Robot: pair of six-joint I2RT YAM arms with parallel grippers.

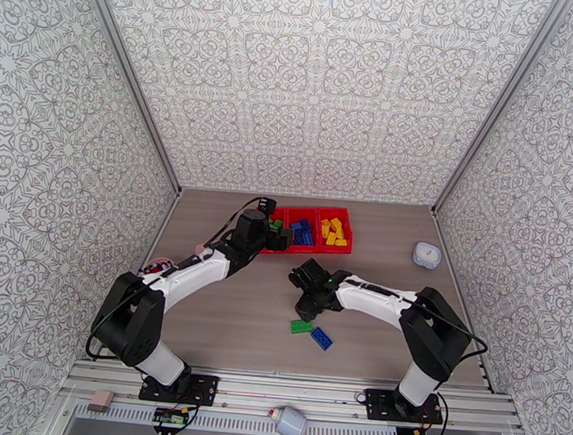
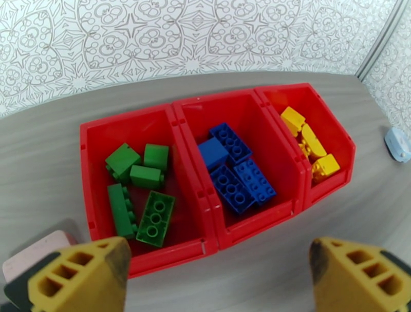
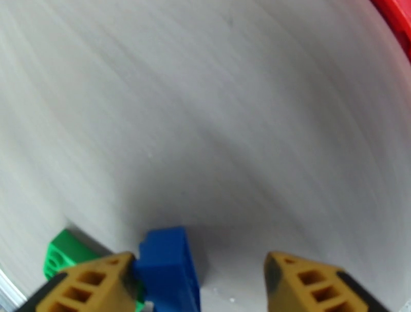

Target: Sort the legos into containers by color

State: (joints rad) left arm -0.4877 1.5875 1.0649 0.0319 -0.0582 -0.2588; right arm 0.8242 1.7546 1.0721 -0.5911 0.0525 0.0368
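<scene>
Two tools work one counter (image 1: 223, 320). The left tool (image 2: 216, 267) hangs with its yellow fingers (image 2: 77, 279) spread wide and nothing between them, just short of the near wall of a row of three joined red bins (image 2: 169, 254). The row stands toward the counter's far edge, about midway along it.

Five green bricks (image 2: 155, 218) lie in the bin nearest the left edge and four blue bricks (image 2: 231, 187) in the middle bin. Yellow bricks (image 2: 313, 141) lie in the bin nearest the right edge, where the bin wall hides part of the pile and no firm count can be made. A pink block (image 2: 31, 256) shows just beside one finger, toward the left edge.

The right tool (image 3: 205, 279) sits closer to the counter's near edge, well apart from the bins, its fingers parted either side of a loose blue brick (image 3: 169, 267). That brick sits hard by one finger, with bare counter between it and the other. The wrist picture is blurred, and whether finger and brick touch cannot be told. A loose green brick (image 3: 64, 251) lies just beside the blue one, outside the fingers. A small white box (image 1: 426, 255) sits near the right edge, apart from the bins.
</scene>
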